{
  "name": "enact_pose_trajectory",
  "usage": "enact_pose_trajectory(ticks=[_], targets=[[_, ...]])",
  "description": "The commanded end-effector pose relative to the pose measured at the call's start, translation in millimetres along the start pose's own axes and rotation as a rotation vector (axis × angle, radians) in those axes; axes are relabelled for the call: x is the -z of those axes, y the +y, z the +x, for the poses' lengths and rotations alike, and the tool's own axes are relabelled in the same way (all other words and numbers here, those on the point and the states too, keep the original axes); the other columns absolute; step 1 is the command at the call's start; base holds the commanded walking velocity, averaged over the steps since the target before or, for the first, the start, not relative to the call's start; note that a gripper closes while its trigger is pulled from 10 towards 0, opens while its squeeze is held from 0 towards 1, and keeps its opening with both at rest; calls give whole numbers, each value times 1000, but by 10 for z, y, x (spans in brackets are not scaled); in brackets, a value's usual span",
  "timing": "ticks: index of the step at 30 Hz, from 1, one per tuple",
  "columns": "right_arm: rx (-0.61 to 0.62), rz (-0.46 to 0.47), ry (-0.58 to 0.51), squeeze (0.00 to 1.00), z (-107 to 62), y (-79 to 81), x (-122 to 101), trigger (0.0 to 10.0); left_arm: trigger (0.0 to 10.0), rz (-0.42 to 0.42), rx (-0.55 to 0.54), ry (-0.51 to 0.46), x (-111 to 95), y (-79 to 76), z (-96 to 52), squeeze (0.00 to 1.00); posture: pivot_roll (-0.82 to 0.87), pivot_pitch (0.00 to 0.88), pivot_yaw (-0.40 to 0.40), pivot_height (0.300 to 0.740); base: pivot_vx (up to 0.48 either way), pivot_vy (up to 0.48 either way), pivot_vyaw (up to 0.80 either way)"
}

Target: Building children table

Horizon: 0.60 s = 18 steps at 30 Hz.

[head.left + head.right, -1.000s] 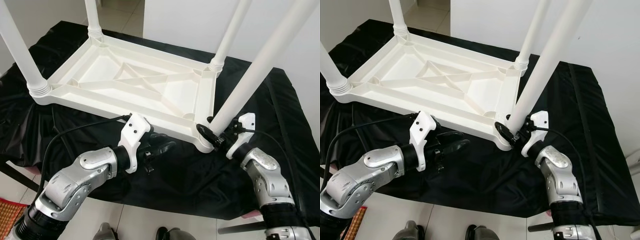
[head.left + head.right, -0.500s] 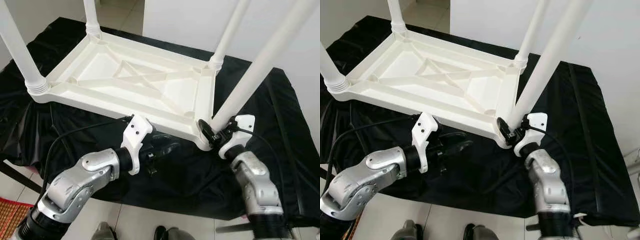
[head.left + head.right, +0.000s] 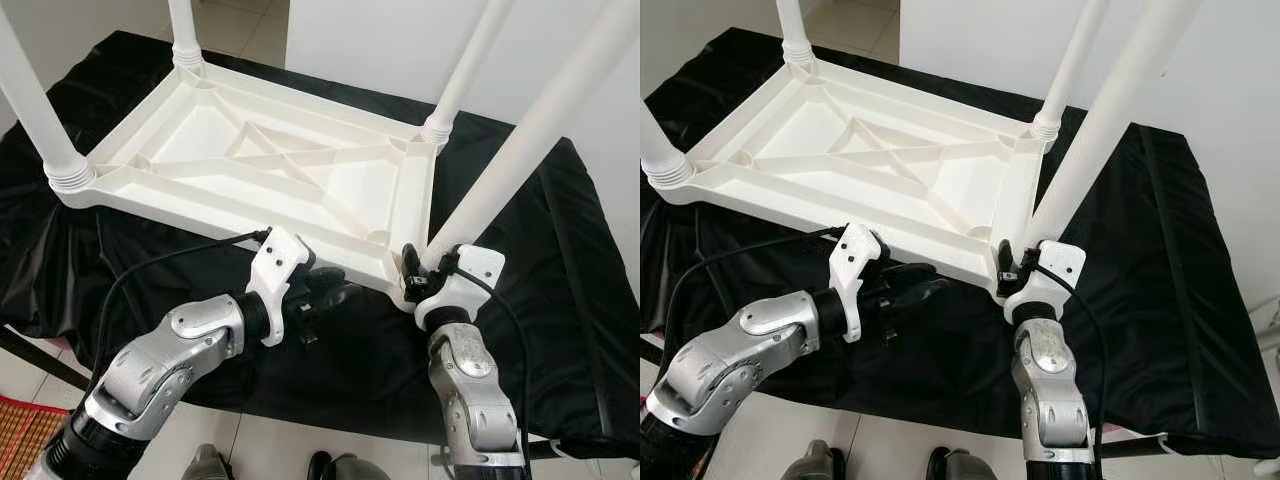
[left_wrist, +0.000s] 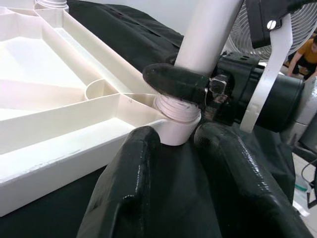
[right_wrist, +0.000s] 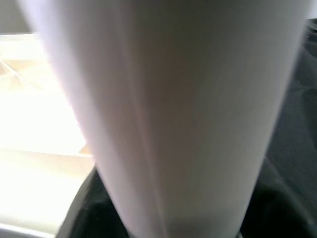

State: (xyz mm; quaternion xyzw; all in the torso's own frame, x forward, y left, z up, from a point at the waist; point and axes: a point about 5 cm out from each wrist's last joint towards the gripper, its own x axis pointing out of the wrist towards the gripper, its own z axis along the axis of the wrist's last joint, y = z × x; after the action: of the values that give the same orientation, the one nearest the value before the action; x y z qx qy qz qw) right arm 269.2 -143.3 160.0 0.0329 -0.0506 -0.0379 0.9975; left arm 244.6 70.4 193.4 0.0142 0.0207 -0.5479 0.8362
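Table (image 3: pixel 270 165) — white moulded plastic, upside down on a black cloth (image 3: pixel 560 270), ribbed underside up. Right gripper (image 3: pixel 415 275): black fingers pinched around the base of the near-right leg (image 3: pixel 520 150), just above the threaded collar seated in the corner socket (image 4: pixel 173 121). Over the last second the right wrist has rolled round the leg and the forearm has swung from the outer side to almost straight below it — read as a screwing turn, so this last leg is probably being tightened. Left gripper (image 3: pixel 325 292): fingers (image 4: pixel 133 168) spread a little, holding nothing, hovering low over the cloth just beside the same corner; it has edged nearer that corner. Three other legs (image 3: pixel 40 110) stand upright in their sockets. Legs: smooth, round, slightly tapered tubes with ridged collars. Underside: flat panels crossed by diagonal stiffening ribs, matte. Cloth: glossy, wrinkled, draped over its support's edges.
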Motion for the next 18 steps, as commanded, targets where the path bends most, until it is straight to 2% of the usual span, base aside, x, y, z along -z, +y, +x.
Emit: enact_pose_trajectory(ticks=[1, 7, 8, 10, 12, 13, 14, 16, 17, 18], targets=[[4, 7, 59, 1000, -34, -74, 102, 10000, 10000, 5, 99, 5, 19, -55, 21, 0, 115, 148, -125, 740, 0, 0, 0], [-107, 44, 9, 1000, -22, -122, 11, 10000, 10000, 7, 102, 5, 13, -47, 17, 0, 109, 152, -122, 740, 0, 0, 0], [-107, 44, 9, 1000, -22, -122, 11, 10000, 10000, 7, 102, 5, 13, -47, 17, 0, 109, 152, -122, 740, 0, 0, 0], [-198, 22, -1, 1000, 5, -180, -10, 10000, 10000, 8, 104, 6, 16, -46, 21, 0, 107, 154, -120, 740, 0, 0, 0], [-198, 22, -1, 1000, 5, -180, -10, 10000, 10000, 8, 104, 6, 16, -46, 21, 0, 107, 154, -120, 740, 0, 0, 0], [-339, -16, 4, 0, 42, -252, -11, 10000, 10000, 8, 107, 6, 11, -44, 25, 0, 105, 156, -116, 740, 0, 0, 0], [-339, -16, 4, 0, 42, -252, -11, 10000, 10000, 8, 107, 6, 11, -44, 25, 0, 105, 156, -116, 740, 0, 0, 0], [-468, -63, 16, 0, 73, -309, 2, 10000, 10000, 9, 108, 6, 6, -42, 23, 0, 105, 159, -105, 740, 0, 0, 0], [-468, -63, 16, 0, 73, -309, 2, 10000, 10000, 9, 108, 6, 6, -42, 23, 0, 105, 159, -105, 740, 0, 0, 0], [-549, -100, 30, 0, 104, -357, 19, 10000, 10000, 10, 107, 7, 2, -33, 18, 0, 107, 157, -101, 740, 0, 0, 0]])
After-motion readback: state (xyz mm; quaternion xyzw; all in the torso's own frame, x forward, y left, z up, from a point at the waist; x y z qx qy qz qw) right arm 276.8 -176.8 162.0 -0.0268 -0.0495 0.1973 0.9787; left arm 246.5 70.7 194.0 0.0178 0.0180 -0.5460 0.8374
